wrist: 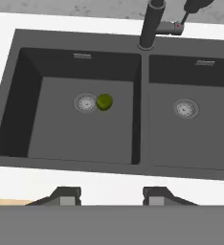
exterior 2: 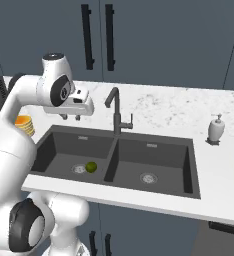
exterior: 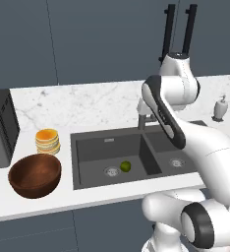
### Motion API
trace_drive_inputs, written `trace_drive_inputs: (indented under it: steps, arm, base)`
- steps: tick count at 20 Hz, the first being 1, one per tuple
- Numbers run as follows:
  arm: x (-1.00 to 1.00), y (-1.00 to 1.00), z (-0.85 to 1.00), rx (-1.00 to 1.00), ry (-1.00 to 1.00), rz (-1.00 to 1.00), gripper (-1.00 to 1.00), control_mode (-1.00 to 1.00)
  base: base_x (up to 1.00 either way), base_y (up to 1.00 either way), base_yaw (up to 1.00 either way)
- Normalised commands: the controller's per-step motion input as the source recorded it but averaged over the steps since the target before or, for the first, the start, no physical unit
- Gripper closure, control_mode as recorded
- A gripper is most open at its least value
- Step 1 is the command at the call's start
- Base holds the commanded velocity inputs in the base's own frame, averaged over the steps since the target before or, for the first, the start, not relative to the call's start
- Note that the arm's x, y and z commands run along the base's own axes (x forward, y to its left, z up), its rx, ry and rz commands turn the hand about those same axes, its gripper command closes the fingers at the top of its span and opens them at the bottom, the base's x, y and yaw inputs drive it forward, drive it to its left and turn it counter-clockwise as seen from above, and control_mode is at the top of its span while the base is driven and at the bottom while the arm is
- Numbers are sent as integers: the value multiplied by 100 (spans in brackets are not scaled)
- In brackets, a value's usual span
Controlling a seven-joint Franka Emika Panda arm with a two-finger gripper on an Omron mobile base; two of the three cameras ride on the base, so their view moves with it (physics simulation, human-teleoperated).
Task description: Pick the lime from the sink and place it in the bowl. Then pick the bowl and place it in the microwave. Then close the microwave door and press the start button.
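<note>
claw spread wide above the sink, lime in the left basin

your gripper (exterior 2: 71, 116) hangs high over the sink (wrist: 18, 52), near the front edge of its left basin, and it carries nothing. in the hand view the two fingertips (wrist: 66, 194) stand well apart with bare counter between them, so you can read the jaws as spread wide.

taking the sink as your landmark: the lime (wrist: 104, 101) lies on the floor of the left basin, touching or just beside the round silver drain (wrist: 85, 102) on that drain's right side. in the left base view you see the same lime (exterior: 125, 166) just right of the drain, near the wall that divides the two basins. the right basin has its own drain (wrist: 185, 108).

the dark curved faucet (exterior 2: 116, 112) rises from the sink's back rim, at the divider between the basins.

left of the sink on the white marble counter (exterior: 97, 101), the dark brown bowl (exterior: 35, 175) sits upright near the counter's front edge, well apart from the sink. just behind the bowl stands a stack of orange-yellow discs (exterior: 47, 141), between the bowl and the sink's back left corner.

right of the sink, a white soap dispenser (exterior 2: 216, 129) stands on the counter.
</note>
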Motion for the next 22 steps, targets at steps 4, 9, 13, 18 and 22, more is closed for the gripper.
trace_drive_inputs:
  steps: [4, 9, 13, 18, 22]
  arm:
    - [-75, 2, 0, 0, -20, 0, -100, -100]
    - [-100, 17, -41, -6, -26, 1, -100, -100]
    - [-62, 44, -80, -13, -18, 0, -100, -100]
    - [37, 50, -60, -8, -9, -6, -100, -100]
    - [72, 5, -41, 0, 5, -1, -100, -100]
  base:
    - [0, 0, 0]
    - [0, 0, 0]
    - [0, 0, 0]
    - [0, 0, 0]
    - [0, 0, 0]
